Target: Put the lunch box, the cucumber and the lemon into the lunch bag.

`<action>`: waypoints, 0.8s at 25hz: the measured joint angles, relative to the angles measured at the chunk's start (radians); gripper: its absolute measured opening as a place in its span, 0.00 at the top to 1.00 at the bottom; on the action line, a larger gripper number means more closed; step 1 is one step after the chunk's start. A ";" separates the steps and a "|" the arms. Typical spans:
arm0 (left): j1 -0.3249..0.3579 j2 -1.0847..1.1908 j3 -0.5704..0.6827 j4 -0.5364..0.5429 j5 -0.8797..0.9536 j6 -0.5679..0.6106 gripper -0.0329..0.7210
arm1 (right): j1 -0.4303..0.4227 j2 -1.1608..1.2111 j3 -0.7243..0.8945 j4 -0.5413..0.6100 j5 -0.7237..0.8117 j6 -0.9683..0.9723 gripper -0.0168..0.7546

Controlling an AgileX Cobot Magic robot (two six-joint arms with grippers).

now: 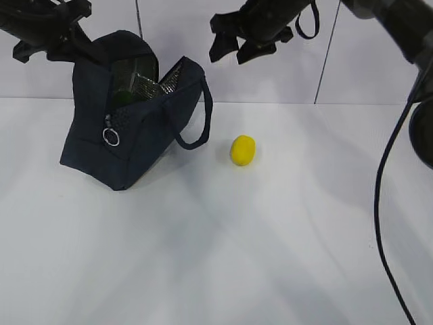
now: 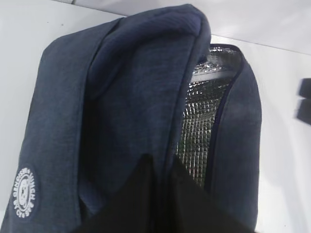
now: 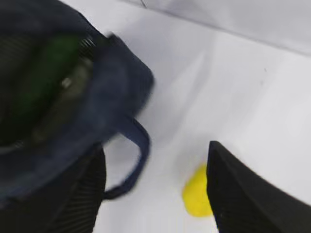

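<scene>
The navy lunch bag stands at the left with its top open and its silver lining showing. My left gripper is shut on the raised fabric edge of the bag, with both jaws pinching the cloth. A dark green blurred shape, the cucumber, lies inside the bag; green also shows through the opening in the exterior view. I cannot make out the lunch box. The yellow lemon lies on the table right of the bag. My right gripper is open and empty, high above the lemon.
The bag's loop handle hangs toward the lemon and shows in the right wrist view. A silver ring pull hangs on the bag's front. A black cable hangs at the right. The table is white.
</scene>
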 joint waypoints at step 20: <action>0.000 0.000 0.000 0.004 0.017 0.015 0.93 | 0.000 -0.251 0.524 -0.125 0.000 0.053 0.32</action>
